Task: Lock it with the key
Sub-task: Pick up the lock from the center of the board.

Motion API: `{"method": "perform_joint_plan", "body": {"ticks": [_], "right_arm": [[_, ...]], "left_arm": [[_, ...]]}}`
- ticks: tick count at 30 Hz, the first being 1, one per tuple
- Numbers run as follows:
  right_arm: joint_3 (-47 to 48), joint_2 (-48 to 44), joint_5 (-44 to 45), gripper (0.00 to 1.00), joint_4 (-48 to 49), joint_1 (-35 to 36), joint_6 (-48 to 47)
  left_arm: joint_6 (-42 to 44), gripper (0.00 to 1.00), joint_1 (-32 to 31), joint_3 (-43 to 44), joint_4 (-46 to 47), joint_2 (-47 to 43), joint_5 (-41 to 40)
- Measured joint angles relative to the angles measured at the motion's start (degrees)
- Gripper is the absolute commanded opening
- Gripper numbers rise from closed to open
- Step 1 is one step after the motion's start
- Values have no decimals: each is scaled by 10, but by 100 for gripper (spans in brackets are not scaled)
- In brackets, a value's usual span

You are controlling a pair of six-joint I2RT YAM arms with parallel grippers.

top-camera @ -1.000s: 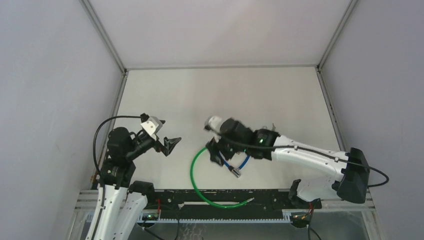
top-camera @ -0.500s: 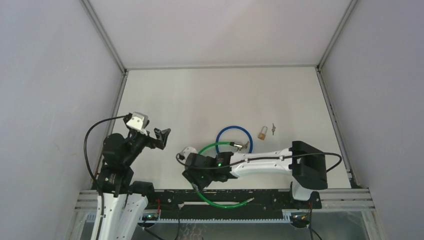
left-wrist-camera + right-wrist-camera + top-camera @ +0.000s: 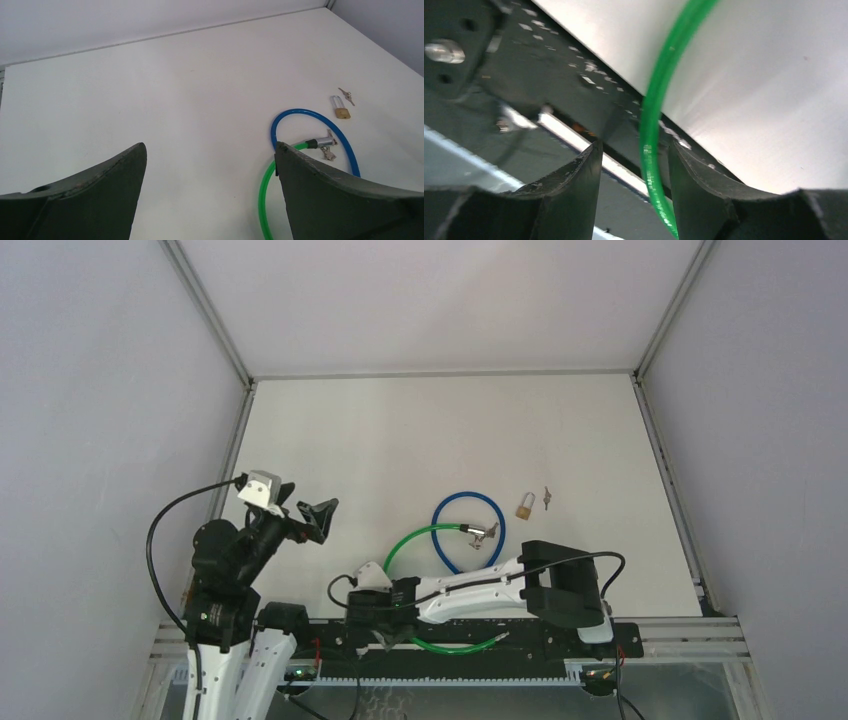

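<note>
Right wrist view: the right end effector (image 3: 634, 150) has its jaws apart, the green cable (image 3: 651, 120) running between them above the worktop's (image 3: 774, 100) near edge. The left end effector (image 3: 210, 146) gapes wide. Padlock (image 3: 523, 505) and key (image 3: 547, 497) lie just beside each other, right of the blue cable (image 3: 302, 110).

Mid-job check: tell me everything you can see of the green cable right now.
The thin, glossy green plastic-looking cable lies slack in an open curve on the white table. One metal-tipped end sits by the blue cable loop; the other rests over the black rail at the near edge. The right gripper straddles it, jaws apart, not clamped; whether a finger touches it cannot be told.
</note>
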Motion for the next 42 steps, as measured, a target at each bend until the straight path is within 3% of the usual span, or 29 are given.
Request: {"method": "perform_joint_plan", "body": {"ticks": [8,10,14,15,21,23,27,31,33,38,42], "right_arm": [[-46,-20,8,56,-17,-4,32],[-60,-28,4,46,-11,-5,33],[-80,-39,-18,4,19,-14,20],[-80,-40,-21,0,27,-19,17],[-92,-53,-52,0,40,-35,-31],[-113,-78,-73,0,48,-46,-63],[-168,-199,-151,0,86,-94,-116],[-234,-332,-245,0,165,-174,-142],[-255,-369,-281,0,190,-217,-154],[-264,-390,-358,0,215,-281,-180],[-264,-391,-409,0,219,-307,-198]], "left_arm": [[-12,100,0,6,-7,2,5],[-15,100,0,6,-7,5,6],[-16,100,0,6,-6,7,5],[-16,100,0,6,-6,7,6],[13,98,0,6,-14,8,49],[64,93,1,9,-36,15,92],[318,86,0,26,-165,44,197],[542,93,-27,19,-265,61,219],[622,99,-78,-5,-271,60,208],[696,100,-218,-60,-186,87,152],[713,100,-297,-42,-110,180,126]]}}
